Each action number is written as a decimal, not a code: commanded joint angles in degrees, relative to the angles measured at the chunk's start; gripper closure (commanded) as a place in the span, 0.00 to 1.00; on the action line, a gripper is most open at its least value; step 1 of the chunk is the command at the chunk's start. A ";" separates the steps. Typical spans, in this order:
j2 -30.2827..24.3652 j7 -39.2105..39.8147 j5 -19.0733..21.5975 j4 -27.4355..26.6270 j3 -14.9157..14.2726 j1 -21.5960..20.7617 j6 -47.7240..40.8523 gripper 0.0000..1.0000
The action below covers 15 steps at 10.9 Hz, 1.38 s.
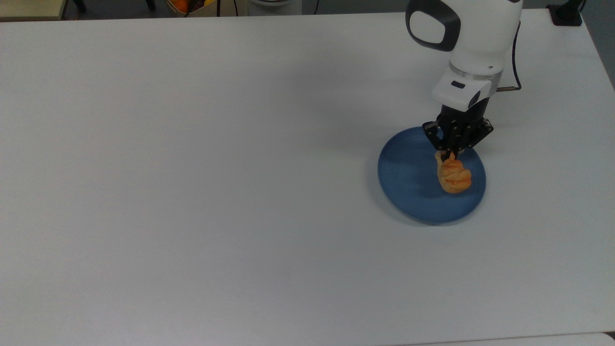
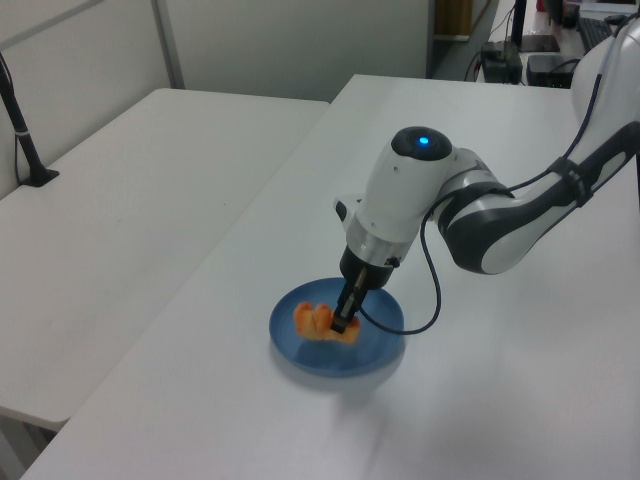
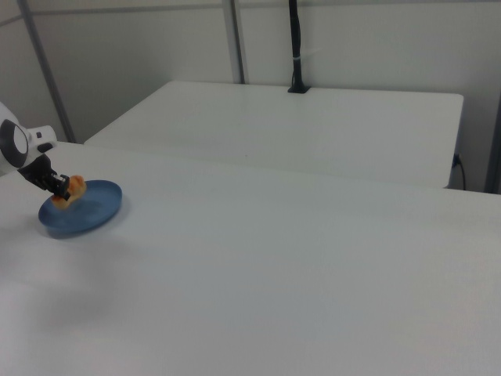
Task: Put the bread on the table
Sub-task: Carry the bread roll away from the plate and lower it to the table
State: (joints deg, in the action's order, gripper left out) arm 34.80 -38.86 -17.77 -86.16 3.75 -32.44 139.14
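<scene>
Plate [image 1: 408,182]: on the worktop [image 1: 192,192], right of the top view's middle.
Bread [image 1: 454,175]: over the plate's right half in the top view, perhaps lifted a little.
Hand [image 1: 451,154]: at the bread's far end, closed on it.

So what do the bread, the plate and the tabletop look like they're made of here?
The bread: golden-orange with a glazed, lumpy top; it pinches in where the fingers squeeze it, so it looks soft, possibly a foam or rubber prop. The plate: uniform matte blue with faint concentric rings, likely plastic or glazed ceramic. The table: smooth matte white, probably laminate.
</scene>
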 commanded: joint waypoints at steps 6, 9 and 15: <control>-11.76 6.31 -0.16 -4.79 -0.76 9.82 -7.13 0.93; -14.66 11.94 -0.07 -10.32 -0.85 16.86 -6.78 0.93; -12.75 21.89 -0.07 -14.56 -1.02 26.80 -5.99 0.93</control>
State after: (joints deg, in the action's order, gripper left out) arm 22.45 -20.36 -17.77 -98.23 2.63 -7.70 132.31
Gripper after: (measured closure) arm 0.899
